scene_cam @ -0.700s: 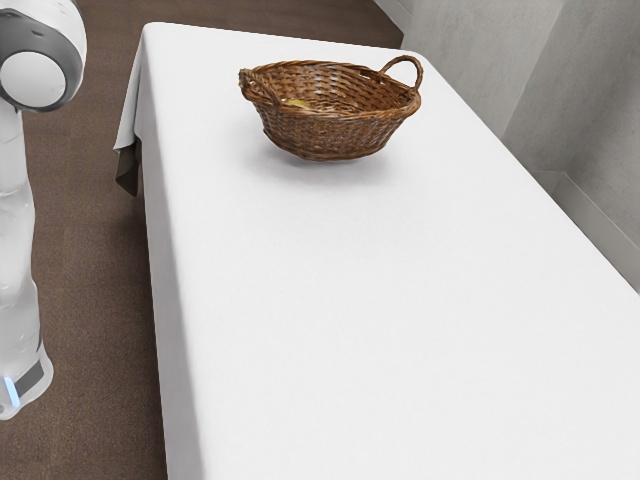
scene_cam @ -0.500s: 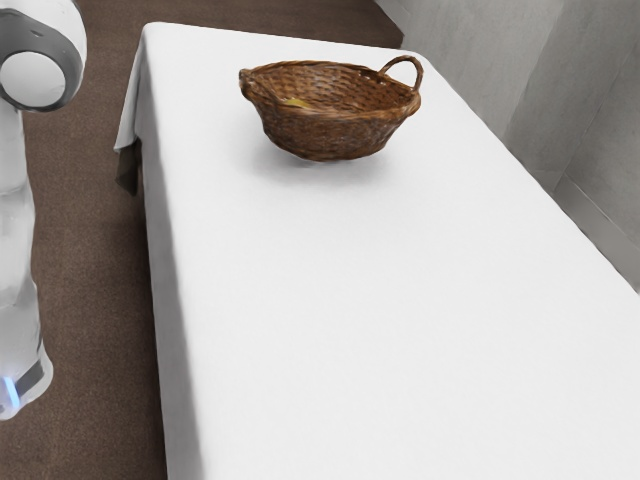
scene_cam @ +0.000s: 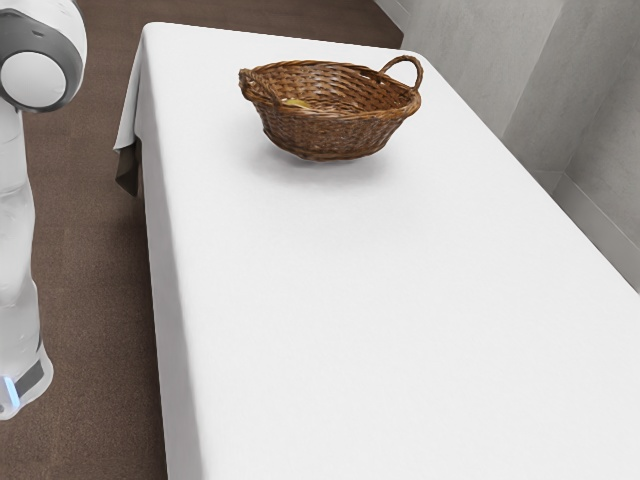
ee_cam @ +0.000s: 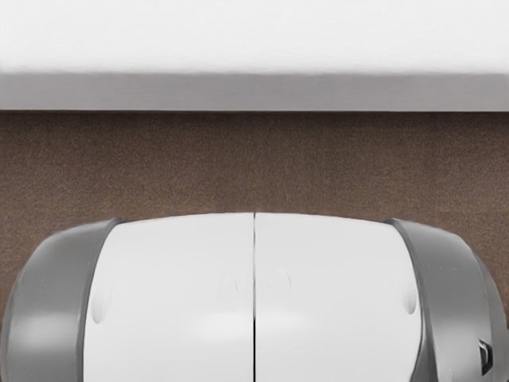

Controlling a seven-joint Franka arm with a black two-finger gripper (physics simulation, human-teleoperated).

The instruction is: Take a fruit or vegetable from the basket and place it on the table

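One yellow item point(scene_cam: 297, 103) in basket point(scene_cam: 335, 132), apart from arm point(scene_cam: 14, 230).

Wicker basket point(scene_cam: 335, 135): brown, woven, rough, near the desk's far edge. Desk point(scene_cam: 380, 300): white cloth covering, matt, smooth. Arm casing point(scene_cam: 15, 230): smooth, plastic-like.

a brown wicker basket point(scene_cam: 335, 137) with looped handles stands upright toward one end of a white-draped table point(scene_cam: 380, 300), a yellowish piece of produce point(scene_cam: 297, 103) lying inside, mostly hidden by the rim.
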